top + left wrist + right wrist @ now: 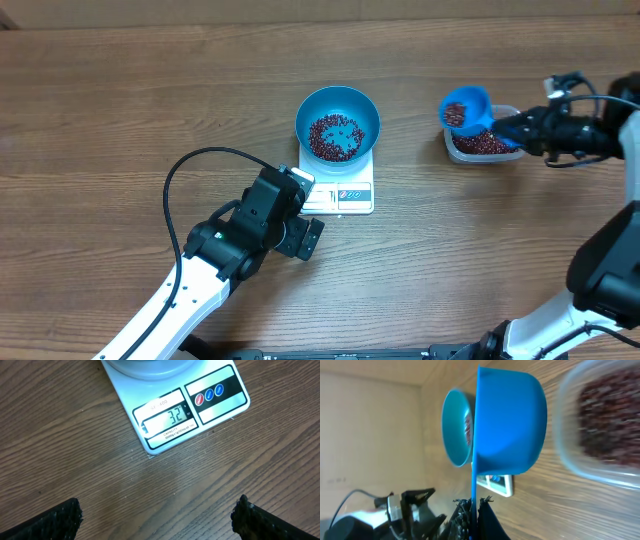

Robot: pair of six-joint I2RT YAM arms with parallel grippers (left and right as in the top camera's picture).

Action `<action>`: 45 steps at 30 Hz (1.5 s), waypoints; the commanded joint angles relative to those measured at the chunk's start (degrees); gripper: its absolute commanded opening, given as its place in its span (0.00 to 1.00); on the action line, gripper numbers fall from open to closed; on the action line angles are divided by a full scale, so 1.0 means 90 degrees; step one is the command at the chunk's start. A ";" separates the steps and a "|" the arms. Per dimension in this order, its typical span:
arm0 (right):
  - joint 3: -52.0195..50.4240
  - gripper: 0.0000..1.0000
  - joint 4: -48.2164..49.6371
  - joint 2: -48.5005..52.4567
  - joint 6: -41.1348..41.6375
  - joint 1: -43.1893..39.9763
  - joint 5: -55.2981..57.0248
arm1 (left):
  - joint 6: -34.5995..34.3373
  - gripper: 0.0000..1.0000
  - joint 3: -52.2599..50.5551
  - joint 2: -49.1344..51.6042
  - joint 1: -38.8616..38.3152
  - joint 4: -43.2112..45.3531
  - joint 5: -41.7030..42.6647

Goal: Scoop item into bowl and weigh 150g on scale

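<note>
Because loose beans [336, 137] likely spill easily, the right end effector [512, 125] grips the scoop [466, 108] by its handle, right of the scale [345, 192]; left end effector [157, 517] open.

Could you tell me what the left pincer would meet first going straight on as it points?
Most likely the bare bench, just short of the scale; nothing lies between, though depth is unclear.

Matt brown wood-grain bench [120, 100]. Scale [175, 410] of glossy white plastic. Smooth blue plastic bowl [337, 100] and scoop [510, 425]. Right of the scale, a clear plastic tub [452, 152]. Dark beans [335, 138], slightly shiny.
</note>
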 commanded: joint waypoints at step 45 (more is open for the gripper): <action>0.1904 0.04 0.1627 -0.0066 0.1581 0.7006 1.0139 | 0.0073 1.00 0.0148 0.0010 0.0039 0.0002 0.0051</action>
